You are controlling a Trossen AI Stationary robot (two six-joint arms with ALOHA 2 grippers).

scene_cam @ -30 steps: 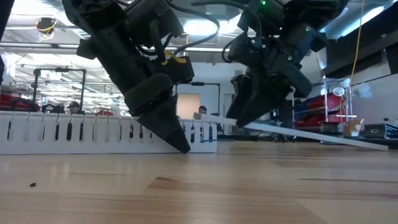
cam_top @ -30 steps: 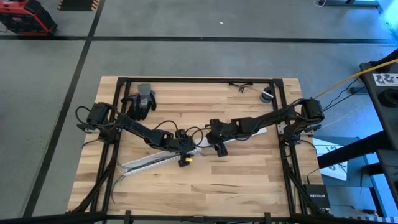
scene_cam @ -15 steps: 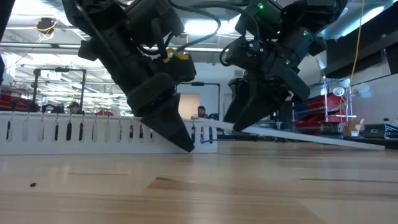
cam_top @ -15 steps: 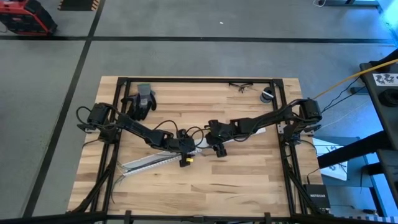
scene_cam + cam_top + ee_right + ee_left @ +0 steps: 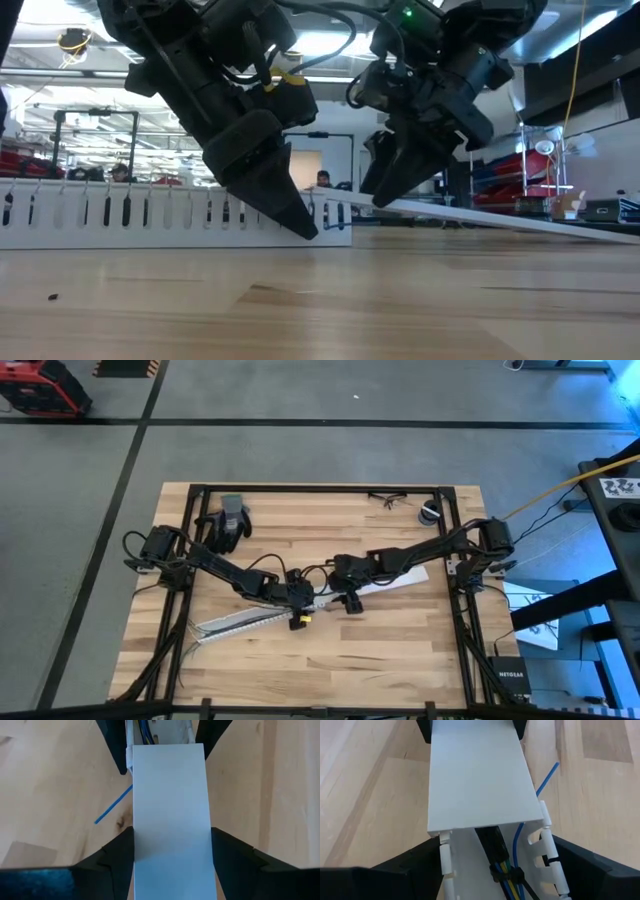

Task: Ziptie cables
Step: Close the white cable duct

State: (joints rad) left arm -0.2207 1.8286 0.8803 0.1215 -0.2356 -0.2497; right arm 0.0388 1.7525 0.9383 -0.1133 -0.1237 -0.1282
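My left gripper (image 5: 490, 870) straddles the slotted channel (image 5: 547, 850); my right gripper (image 5: 170, 855) clamps its white lid (image 5: 170, 805). The cables (image 5: 500, 865) inside already look tied; the lid remains half on.

The flat white cover (image 5: 475, 775) hides only one end of the cables (image 5: 502, 865); both run past the frame edges.
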